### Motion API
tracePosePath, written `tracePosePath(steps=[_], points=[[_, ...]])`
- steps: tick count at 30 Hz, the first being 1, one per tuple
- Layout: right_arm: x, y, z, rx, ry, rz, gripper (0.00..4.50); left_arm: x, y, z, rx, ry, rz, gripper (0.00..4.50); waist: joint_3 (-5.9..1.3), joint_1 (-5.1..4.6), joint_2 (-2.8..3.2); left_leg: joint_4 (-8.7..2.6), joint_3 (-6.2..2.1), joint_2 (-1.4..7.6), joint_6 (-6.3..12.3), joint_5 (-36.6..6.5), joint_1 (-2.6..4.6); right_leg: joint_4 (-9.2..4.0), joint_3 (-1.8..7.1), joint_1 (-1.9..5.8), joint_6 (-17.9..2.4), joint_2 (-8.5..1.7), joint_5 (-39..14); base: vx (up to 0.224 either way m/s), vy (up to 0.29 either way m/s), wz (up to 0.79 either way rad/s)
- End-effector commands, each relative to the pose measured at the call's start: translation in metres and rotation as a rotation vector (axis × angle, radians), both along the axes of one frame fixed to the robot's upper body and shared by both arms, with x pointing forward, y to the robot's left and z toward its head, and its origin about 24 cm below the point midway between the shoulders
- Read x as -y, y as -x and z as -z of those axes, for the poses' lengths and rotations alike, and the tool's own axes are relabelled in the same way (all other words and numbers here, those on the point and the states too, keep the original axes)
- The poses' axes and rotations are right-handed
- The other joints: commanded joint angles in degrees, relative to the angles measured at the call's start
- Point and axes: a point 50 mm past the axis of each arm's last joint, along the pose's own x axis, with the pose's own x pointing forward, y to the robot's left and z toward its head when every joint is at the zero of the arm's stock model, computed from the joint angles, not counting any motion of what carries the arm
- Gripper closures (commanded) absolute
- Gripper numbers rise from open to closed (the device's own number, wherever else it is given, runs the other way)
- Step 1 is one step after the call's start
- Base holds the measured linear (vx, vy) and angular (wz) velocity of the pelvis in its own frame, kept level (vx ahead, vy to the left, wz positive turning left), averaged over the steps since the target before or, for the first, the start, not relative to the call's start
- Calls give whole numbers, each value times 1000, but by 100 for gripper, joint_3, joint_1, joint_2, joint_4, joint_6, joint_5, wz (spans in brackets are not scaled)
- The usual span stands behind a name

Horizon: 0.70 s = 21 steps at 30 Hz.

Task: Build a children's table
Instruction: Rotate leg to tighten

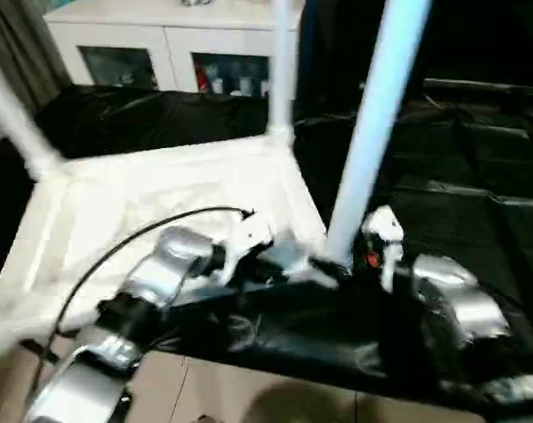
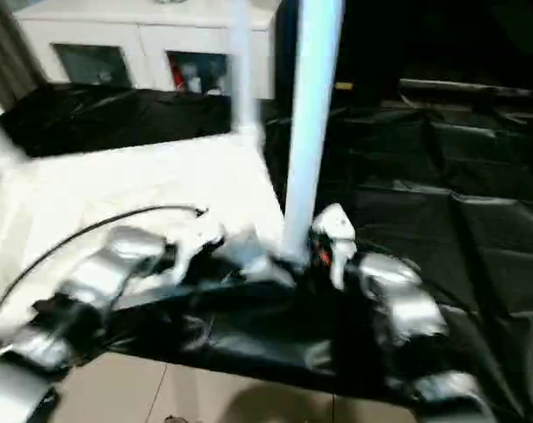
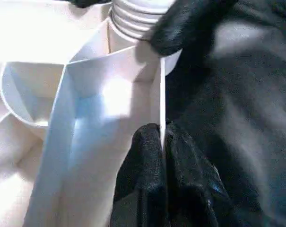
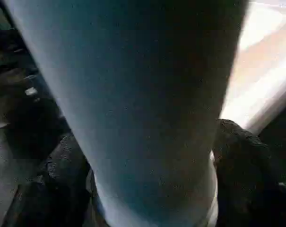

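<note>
The white table top (image 1: pixel 160 203) lies upside down on a black sheet (image 1: pixel 477 176), ribs facing up. Three tube legs stick up from its corner sockets: one at the near corner by the robot's R side (image 1: pixel 372 132), one at the far corner behind it (image 1: pixel 282 70), and one at the far L corner (image 1: pixel 15 119), leaning a bit in the pic.

L gripper (image 3: pixel 162 142) is down at the near edge of the table top, close to the near leg. Its two black fingers (image 3: pixel 143 170) are pinched tight on a thin white rib wall (image 3: pixel 160 104) of the top, one finger on each side. Just past the rib you can see the ridged bottom end of the near leg (image 3: pixel 133 16) sitting at its round socket. Another black finger (image 3: pixel 185 23) touches that ridged end.

R gripper (image 4: pixel 152 189) is at the base of the near leg. The leg fills the space between its two black fingers (image 4: pixel 237 156), one on each side of the tube. Can't tell if the fingers press the tube or just sit beside it, so can't tell if it's gripping.

A black cable (image 1: pixel 134 233) loops over the L silver forearm (image 1: pixel 160 273). A white cabinet w/ glass doors (image 1: pixel 160 44) stands at the back, past the sheet. Pale floor (image 1: pixel 213 388) shows at the near edge.
</note>
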Motion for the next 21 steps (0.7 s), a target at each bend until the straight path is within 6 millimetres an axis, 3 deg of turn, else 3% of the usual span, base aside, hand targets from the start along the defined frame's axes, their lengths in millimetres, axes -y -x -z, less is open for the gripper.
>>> tracePosePath(steps=[1, 6, 14, 17, 21], points=[[6, 6, 0, -22, 11, -50, 79, 7, 10, -1, -46, 19, 101, 450, -373, 6, -82, -388, -117, 283, 552, -1119, 116, -445, 260, 263, -1425, -392, -1203, 0, 0, 0], [15, 12, 0, -74, 31, -101, 79, 1, 15, -3, -58, 10, 122, 450, -378, 27, -88, -395, -129, 280, 494, -1107, 103, -436, 261, 290, -1387, -397, -1197, 0, 0, 0], [3, 14, 1, -108, -29, -112, 145, -2, 15, -5, -38, 2, 102, 450, -373, -4, -74, -393, -133, 258, 428, -1127, 100, -455, 252, 275, -1328, -383, -1338, 0, 0, 0], [-3, 16, 8, -124, -44, -74, 160, 2, 7, -5, -1, 11, 32, 450, -371, -9, -89, -394, -133, 250, 392, -1168, 106, -473, 257, 275, -1295, -389, -1412, 0, 0, 0], [-10, 6, 24, -99, 11, 129, 165, 8, -6, -5, 57, 17, -114, 450, -356, -31, -96, -406, -139, 234, 274, -1313, 125, -519, 253, 255, -1167, -396, -1816, 0, 0, 0]])
